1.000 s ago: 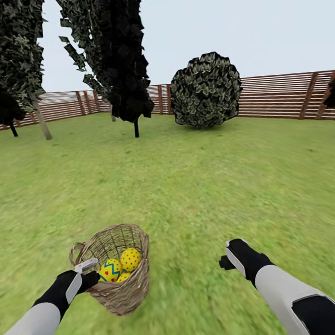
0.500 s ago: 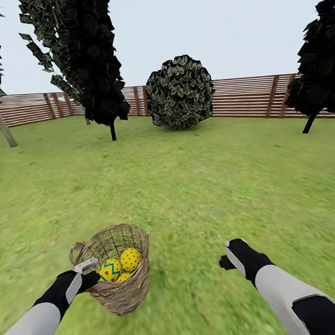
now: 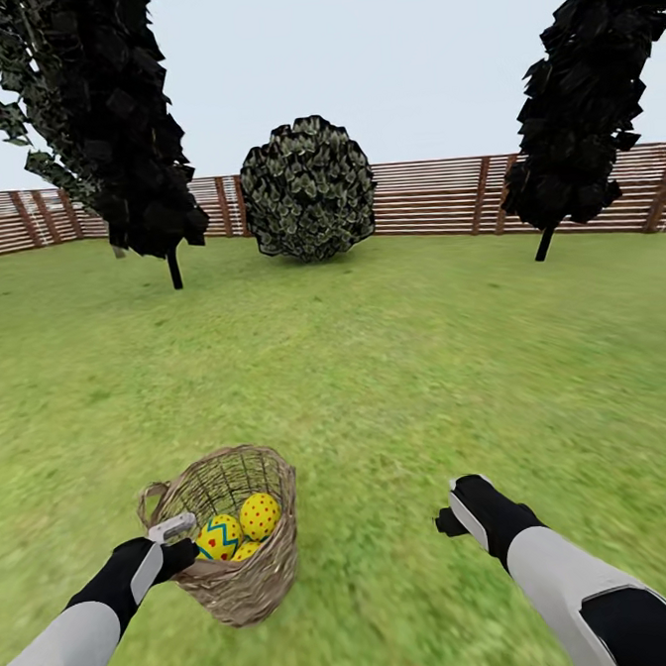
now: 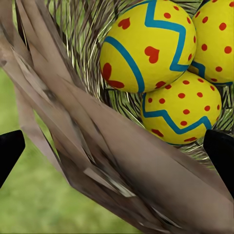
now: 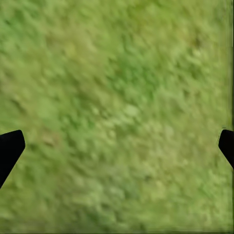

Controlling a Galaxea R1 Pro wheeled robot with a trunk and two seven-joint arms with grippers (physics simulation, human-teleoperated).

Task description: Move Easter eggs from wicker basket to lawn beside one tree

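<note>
The wicker basket [image 3: 241, 578] hangs tilted just above the lawn [image 3: 375, 370], at lower left of the head view. My left gripper [image 3: 174, 543] is shut on its near rim. Three yellow Easter eggs with red dots lie inside it; two of them [image 3: 258, 515] [image 3: 220, 536] show plainly in the head view. The left wrist view shows the woven rim [image 4: 122, 161] running between my fingers, with the eggs [image 4: 148, 46] [image 4: 180, 112] [image 4: 217, 34] beyond it. My right gripper [image 3: 455, 513] hovers open and empty over grass [image 5: 117, 117]. Two trees are in view.
Two dark narrow cypress-like trees stand far ahead, one at the left [image 3: 131, 138] and one at the right [image 3: 574, 88]. A round leafy bush [image 3: 308, 188] sits between them before the slatted wooden fence [image 3: 443, 196]. Open grass stretches from me to them.
The camera has turned right: bush and left trees slid left in the picture, and a dark tree came in at the right. Basket and both arms kept their places in the view.
</note>
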